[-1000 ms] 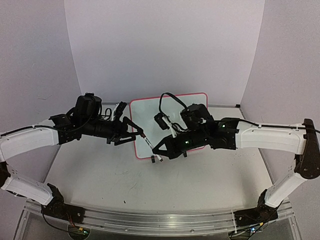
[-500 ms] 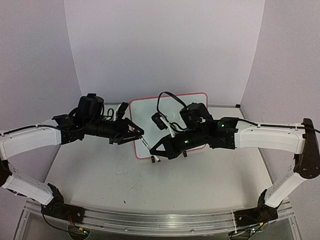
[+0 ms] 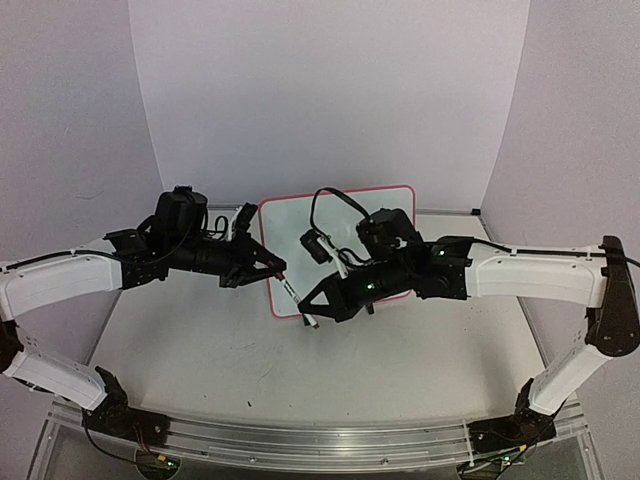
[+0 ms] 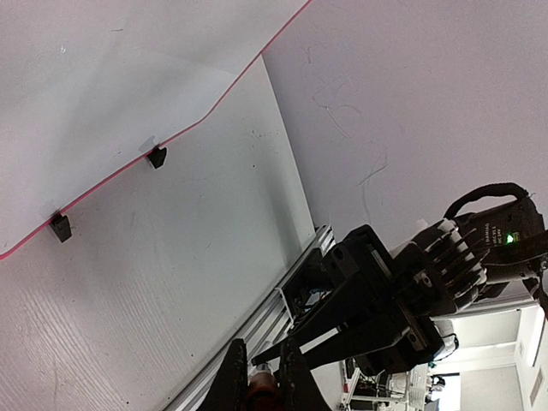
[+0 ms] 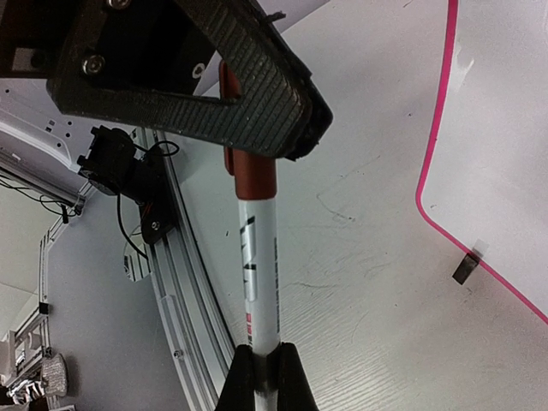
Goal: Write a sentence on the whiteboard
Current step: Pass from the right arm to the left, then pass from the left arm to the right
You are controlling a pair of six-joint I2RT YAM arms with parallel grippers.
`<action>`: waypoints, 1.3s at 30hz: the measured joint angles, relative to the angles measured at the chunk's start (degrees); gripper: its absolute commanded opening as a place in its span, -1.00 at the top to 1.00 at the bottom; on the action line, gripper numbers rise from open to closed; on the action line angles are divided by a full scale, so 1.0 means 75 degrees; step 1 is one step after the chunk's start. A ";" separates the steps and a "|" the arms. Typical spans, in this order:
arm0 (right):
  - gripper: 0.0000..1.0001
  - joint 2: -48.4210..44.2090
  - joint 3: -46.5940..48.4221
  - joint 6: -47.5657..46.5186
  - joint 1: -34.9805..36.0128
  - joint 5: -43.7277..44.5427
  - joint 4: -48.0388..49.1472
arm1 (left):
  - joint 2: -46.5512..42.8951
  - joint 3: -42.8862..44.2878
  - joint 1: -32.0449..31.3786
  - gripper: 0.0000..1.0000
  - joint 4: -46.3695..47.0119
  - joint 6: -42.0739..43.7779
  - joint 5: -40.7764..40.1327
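Note:
The whiteboard with its pink rim stands at the back centre; it also shows in the wrist views. The sentence is out of view; the face that shows bears no writing. A white marker with a red cap hangs in the air before the board's left lower corner. My right gripper is shut on the barrel's tail end. My left gripper is shut on the red cap, its ribbed pad across the cap.
The board's two black feet rest on the grey table. An aluminium rail runs along the near edge. Pale backdrop walls stand behind and at both sides. A black cable loops above the right wrist.
My left gripper's fingers have come together from open onto the marker's red cap. The right gripper has held the barrel throughout and drifted a little left.

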 measured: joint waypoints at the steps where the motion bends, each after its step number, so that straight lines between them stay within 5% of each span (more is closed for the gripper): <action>1: 0.73 0.0000 0.0000 0.0002 0.0002 0.0044 0.0006 | -0.0002 0.0000 0.0000 1.00 -0.0002 -0.0003 -0.0003; 4: -0.14 -0.0002 -0.0012 0.0101 0.0024 0.0282 0.0067 | -0.0063 -0.0025 -0.0004 1.00 -0.0003 -0.0050 -0.0181; 6: -0.50 -0.0040 -0.0091 0.0275 0.0028 0.0518 0.0248 | -0.0180 -0.0089 -0.0006 1.00 0.0032 -0.0113 -0.0393; 10: -0.72 -0.0403 -0.0555 0.0929 0.0028 0.1023 0.1001 | -0.0831 -0.0574 -0.0003 1.00 0.0659 -0.0500 -0.0940; 24: -0.79 -0.0208 -0.2063 0.4570 0.0022 0.1383 0.7630 | -0.1564 -0.1382 -0.0010 1.00 0.4272 -0.1779 -0.2242; 39: -0.58 0.0391 -0.1498 0.5327 0.0025 0.1306 0.9253 | -0.1465 -0.1687 -0.0411 1.00 0.5072 -0.1512 -0.2721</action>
